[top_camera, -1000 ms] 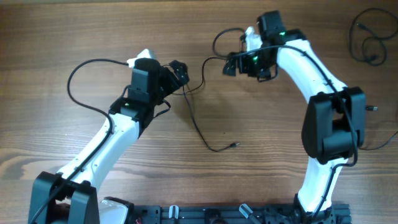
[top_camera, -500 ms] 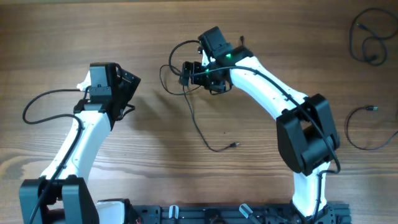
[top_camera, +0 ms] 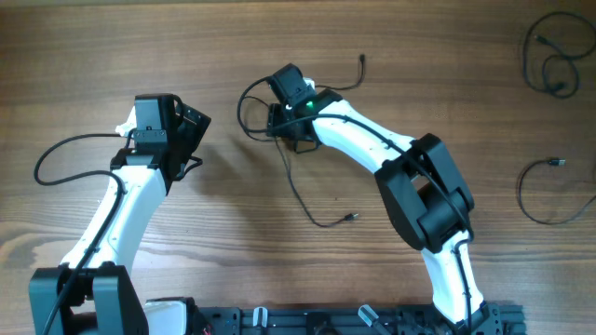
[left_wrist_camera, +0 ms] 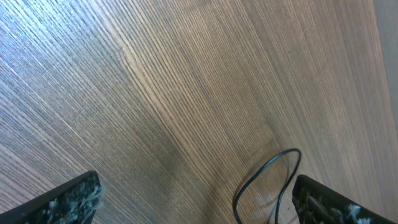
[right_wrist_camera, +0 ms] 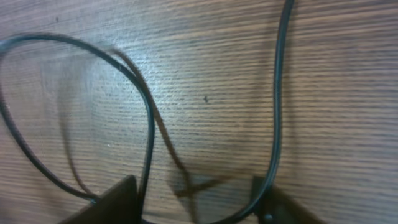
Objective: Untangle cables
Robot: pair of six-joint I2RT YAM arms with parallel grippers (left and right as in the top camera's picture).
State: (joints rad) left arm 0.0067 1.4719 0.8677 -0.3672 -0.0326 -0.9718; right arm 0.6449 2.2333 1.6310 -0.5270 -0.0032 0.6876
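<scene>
Cables [top_camera: 291, 181]: three on the wooden table [top_camera: 447, 56]. The coiled cord [top_camera: 555, 87] and the curved cord [top_camera: 520, 194] lie apart at far right; the third cord is mid-table. Right arm [top_camera: 372, 140] reaches across to it, left arm [top_camera: 130, 200] sits clear on the left. Left gripper [left_wrist_camera: 196, 193]: wide, empty. Right gripper [right_wrist_camera: 193, 202]: part-open over the third cord's loop [top_camera: 241, 110], two strands in the gap, none visibly pinched. The cord trails down to a small plug [top_camera: 352, 216]. Likely step: laying out the last cord. Next: pinch one strand only, then draw the loop open without crossing it.
</scene>
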